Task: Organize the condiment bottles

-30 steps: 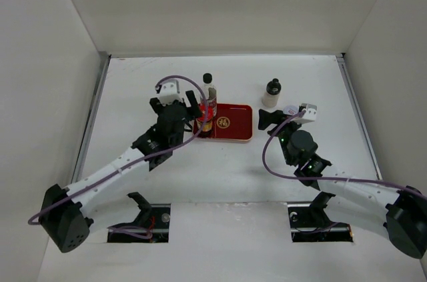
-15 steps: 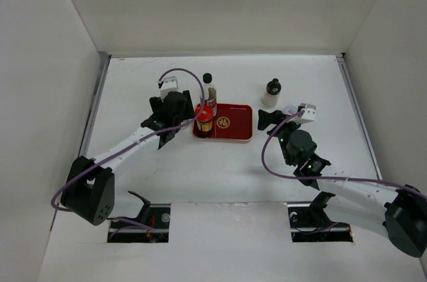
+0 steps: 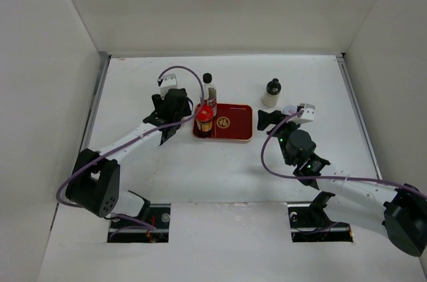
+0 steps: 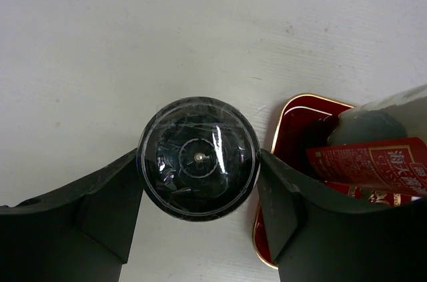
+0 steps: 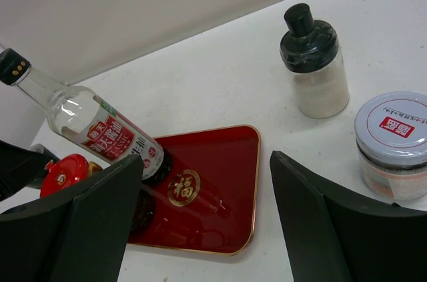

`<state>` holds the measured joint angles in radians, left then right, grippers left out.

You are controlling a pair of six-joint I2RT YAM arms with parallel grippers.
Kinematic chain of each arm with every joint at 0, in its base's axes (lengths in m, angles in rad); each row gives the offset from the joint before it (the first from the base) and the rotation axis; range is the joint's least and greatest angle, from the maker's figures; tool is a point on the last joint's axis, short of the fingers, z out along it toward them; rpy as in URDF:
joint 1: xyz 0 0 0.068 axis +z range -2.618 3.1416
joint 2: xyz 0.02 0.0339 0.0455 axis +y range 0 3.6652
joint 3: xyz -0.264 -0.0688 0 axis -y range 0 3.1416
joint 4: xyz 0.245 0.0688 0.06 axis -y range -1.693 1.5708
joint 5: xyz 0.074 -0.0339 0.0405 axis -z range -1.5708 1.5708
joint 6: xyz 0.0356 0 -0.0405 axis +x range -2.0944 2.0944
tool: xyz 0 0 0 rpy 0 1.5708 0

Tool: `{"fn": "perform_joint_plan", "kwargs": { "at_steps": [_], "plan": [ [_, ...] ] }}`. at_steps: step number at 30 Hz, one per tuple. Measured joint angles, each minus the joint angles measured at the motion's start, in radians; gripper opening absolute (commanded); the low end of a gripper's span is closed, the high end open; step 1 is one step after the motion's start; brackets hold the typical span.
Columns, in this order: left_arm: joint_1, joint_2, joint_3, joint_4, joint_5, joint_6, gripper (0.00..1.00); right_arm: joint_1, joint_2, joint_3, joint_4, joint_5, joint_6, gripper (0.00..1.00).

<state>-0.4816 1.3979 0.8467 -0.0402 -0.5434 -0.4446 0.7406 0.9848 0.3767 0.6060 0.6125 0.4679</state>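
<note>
White table (image 3: 220,162), walled on three sides, carrying all items. Flat red tray (image 5: 223,162) with gold emblem, mid-table, between the two arms. Tall slim clear bottle (image 5: 87,125), black cap, red-and-white label: upright, its foot in the left part of the tray. Red-capped bottle (image 5: 63,177), dark body: upright in the tray's left end, just beside the tall bottle. Squat whitish bottle (image 5: 313,69), black cap: upright on the table beyond the tray's right end, apart from it. Grey-lidded shaker (image 5: 393,142), red sticker on the lid: on the table near the squat bottle, not touching it. Black-capped bottle (image 4: 198,169), seen only from above: on the table just off the tray's left edge. Left gripper (image 4: 199,155): pointing down, its jaws pressed against both sides of that black cap. Right gripper (image 3: 265,120): just right of the tray, jaws spread wide with nothing between them, aimed across the tray.
</note>
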Motion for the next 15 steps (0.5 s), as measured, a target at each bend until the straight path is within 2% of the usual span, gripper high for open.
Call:
{"fn": "perform_joint_plan", "kwargs": {
  "at_steps": [3, 6, 10, 12, 15],
  "plan": [
    [-0.025, -0.069, -0.011, -0.033, -0.035, 0.019, 0.30, 0.000, 0.002, 0.000, 0.000, 0.000, 0.000, 0.84],
    [-0.081, -0.230, -0.016, -0.088, -0.074, 0.043, 0.29, 0.000, 0.004, 0.000, 0.000, 0.000, 0.000, 0.84],
    [-0.215, -0.439, 0.023, -0.126, -0.134, 0.057, 0.28, 0.000, 0.005, 0.000, 0.000, 0.000, 0.000, 0.82],
    [-0.298, -0.464, 0.066, -0.130, -0.162, 0.061, 0.28, 0.000, 0.003, 0.000, 0.000, 0.000, 0.000, 0.82],
    [-0.428, -0.418, 0.146, -0.127, -0.189, 0.066, 0.28, 0.000, -0.008, 0.000, 0.000, 0.001, 0.000, 0.81]
  ]
}}
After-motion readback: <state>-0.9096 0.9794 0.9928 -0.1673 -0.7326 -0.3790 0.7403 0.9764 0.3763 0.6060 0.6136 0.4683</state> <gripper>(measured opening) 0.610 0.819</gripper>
